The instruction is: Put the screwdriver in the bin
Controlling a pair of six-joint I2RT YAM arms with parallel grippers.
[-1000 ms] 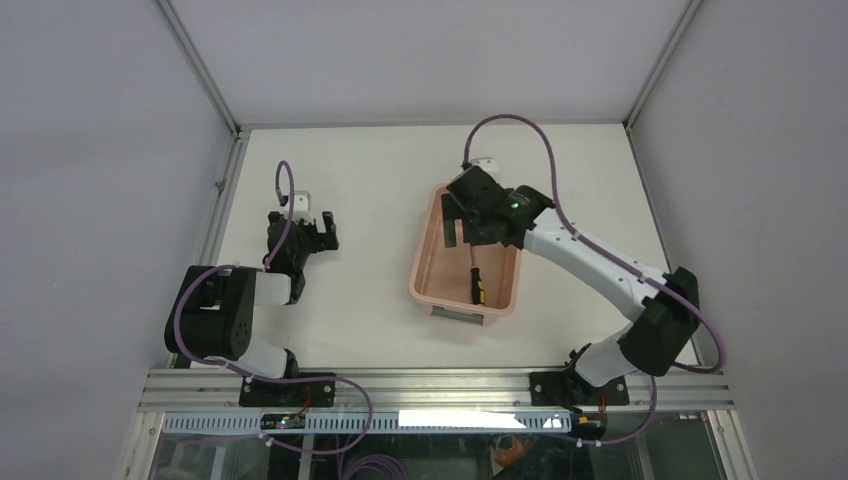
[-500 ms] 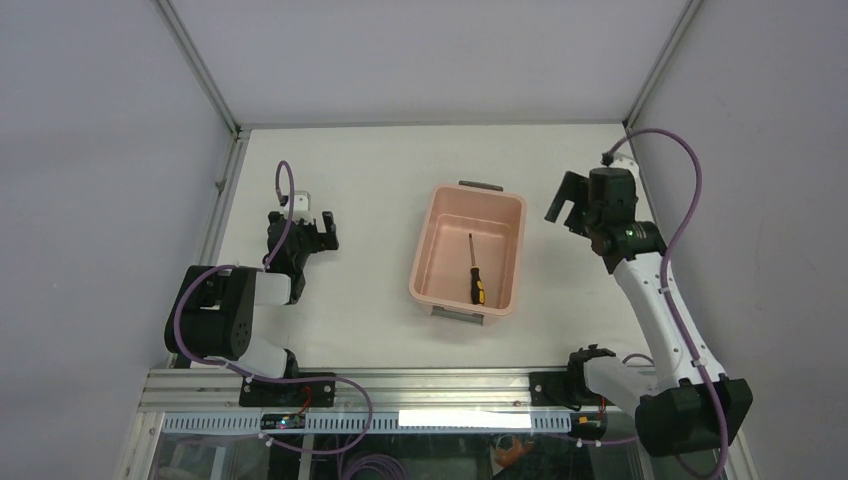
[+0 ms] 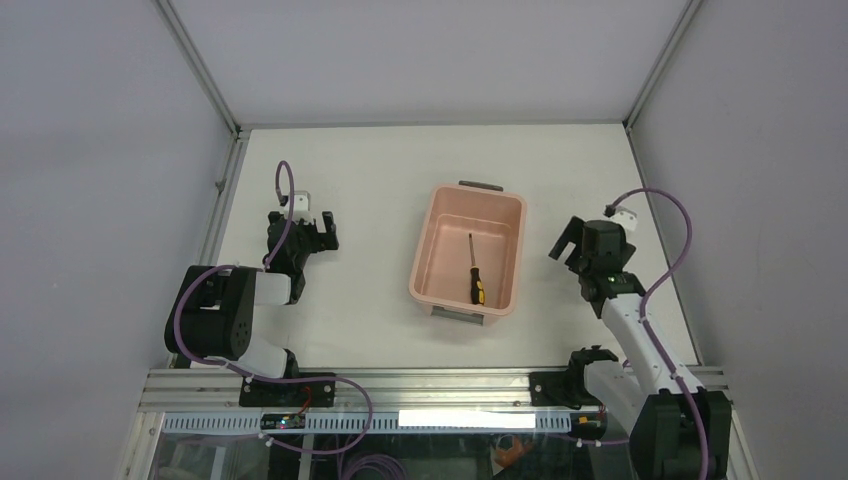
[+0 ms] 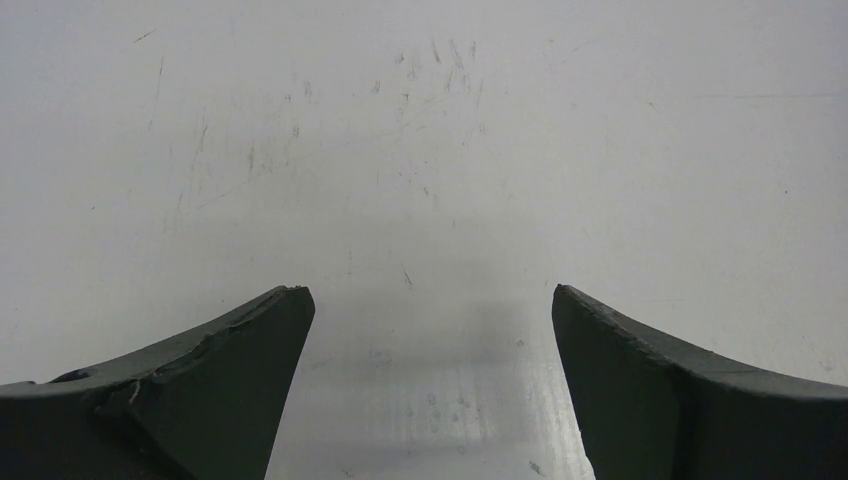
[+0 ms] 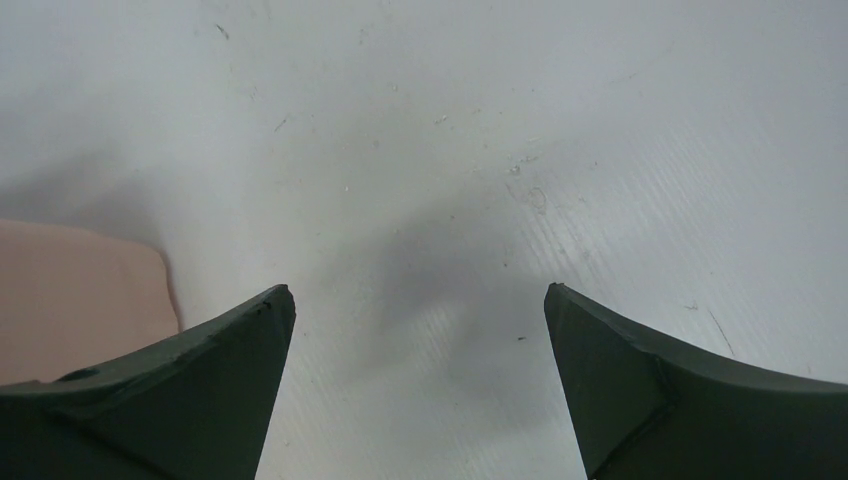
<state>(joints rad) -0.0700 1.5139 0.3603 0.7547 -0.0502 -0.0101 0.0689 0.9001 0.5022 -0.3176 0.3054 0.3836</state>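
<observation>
- In the top external view, the right arm was reaching over the bin [image 3: 419, 262] a second ago. It has since pulled back, and the right gripper [image 3: 566, 240] now sits to the right of the tub, clear of its rim.
- The screwdriver [image 3: 475, 277] lies loose on the bin's floor, its yellow-and-black handle toward the near end and its shaft pointing away. Nothing is touching it. We judge that the placement is done and only the retreat remains.
- The left gripper [image 3: 325, 232] has not moved. It rests over the white table [image 3: 370, 180], well apart from the bin.
- In the left wrist view, the left gripper [image 4: 430, 295] has its jaws spread wide. We see only scuffed tabletop between them, so it holds nothing.
- In the right wrist view, the right gripper [image 5: 418, 290] is likewise wide open and empty, with bare table and its own shadow in the gap.
- A salmon-pink corner of the bin [image 5: 70, 290] shows at the left edge of that view, beside the left finger. We cannot tell whether the two touch.
</observation>
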